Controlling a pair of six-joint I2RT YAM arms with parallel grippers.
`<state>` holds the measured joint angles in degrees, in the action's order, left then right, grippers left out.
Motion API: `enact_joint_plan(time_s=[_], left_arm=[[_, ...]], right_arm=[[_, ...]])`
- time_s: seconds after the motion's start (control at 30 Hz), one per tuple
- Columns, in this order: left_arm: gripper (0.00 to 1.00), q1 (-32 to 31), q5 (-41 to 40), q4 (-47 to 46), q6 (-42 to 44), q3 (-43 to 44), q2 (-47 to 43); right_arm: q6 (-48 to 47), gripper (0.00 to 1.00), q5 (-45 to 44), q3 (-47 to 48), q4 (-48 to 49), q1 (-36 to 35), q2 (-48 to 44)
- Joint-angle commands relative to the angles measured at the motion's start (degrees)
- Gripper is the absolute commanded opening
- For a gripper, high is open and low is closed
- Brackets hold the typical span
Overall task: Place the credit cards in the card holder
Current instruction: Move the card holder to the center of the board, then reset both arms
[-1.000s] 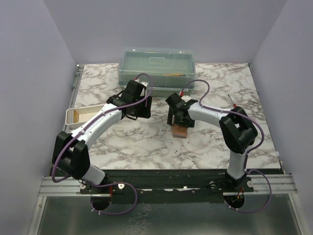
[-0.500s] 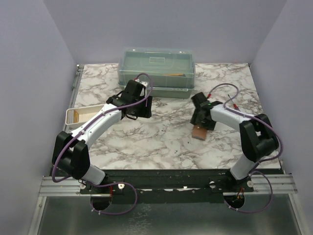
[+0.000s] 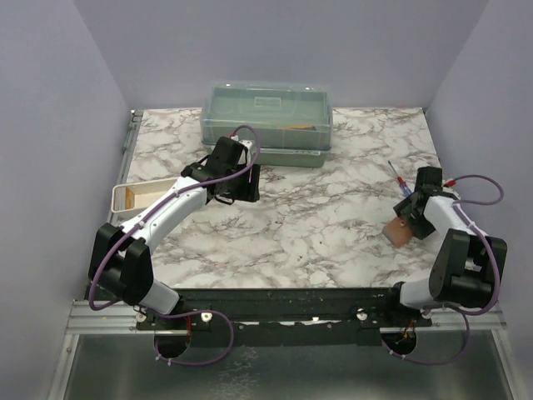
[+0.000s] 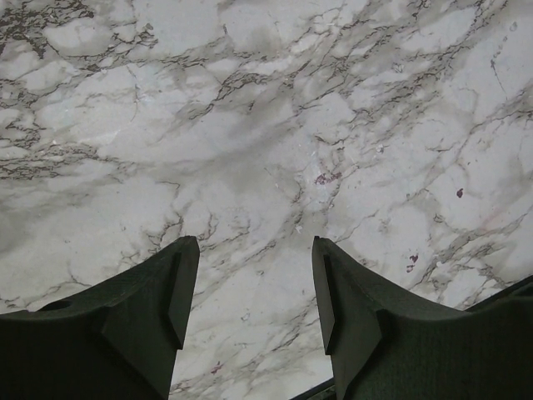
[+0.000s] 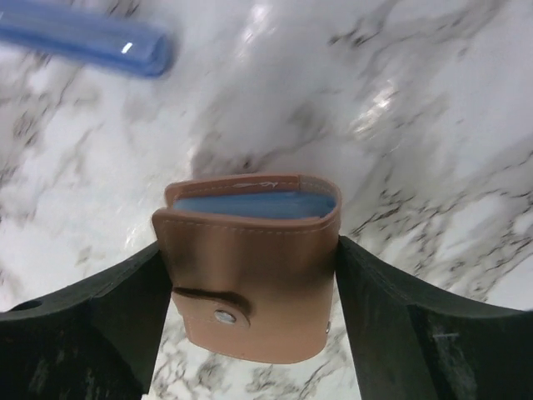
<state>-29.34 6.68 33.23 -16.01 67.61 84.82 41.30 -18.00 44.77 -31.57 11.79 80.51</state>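
end effector (image 5: 247, 247) grips wallet (image 5: 258, 287) near tool (image 5: 83, 35)

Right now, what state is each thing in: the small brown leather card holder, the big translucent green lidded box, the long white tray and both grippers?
Small brown leather card holder: folded shut, tab on its snap, blue pockets showing at the top edge.
Right gripper: shut on the card holder.
Left gripper: open, nothing between its fingers.
Translucent green lidded box: lid on.
Long white tray: something tan at its left end.

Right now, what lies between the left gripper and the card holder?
Only bare marble table separates left gripper and card holder, as the top view shows.
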Motion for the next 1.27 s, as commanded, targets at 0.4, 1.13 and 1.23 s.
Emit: enact_joint_plan(time_s=[0.4,1.13,1.23], left_arm=[[0.66,3.3,11.6,-6.0,-3.1,6.0,-9.1],[0.99,3.2,3.4,-37.3,-9.8,8.5,-33.0],[0.99,3.2,2.6,-37.7,-9.0,7.1,-34.8]], right_arm=[[-18.3,1.00,29.8,17.2,-5.7,3.5,-21.4],[-17.8,1.00,33.7,40.3,3.9,2.0,-40.0],[-15.9,1.00,32.2,36.6,9.4,2.1,-42.2]])
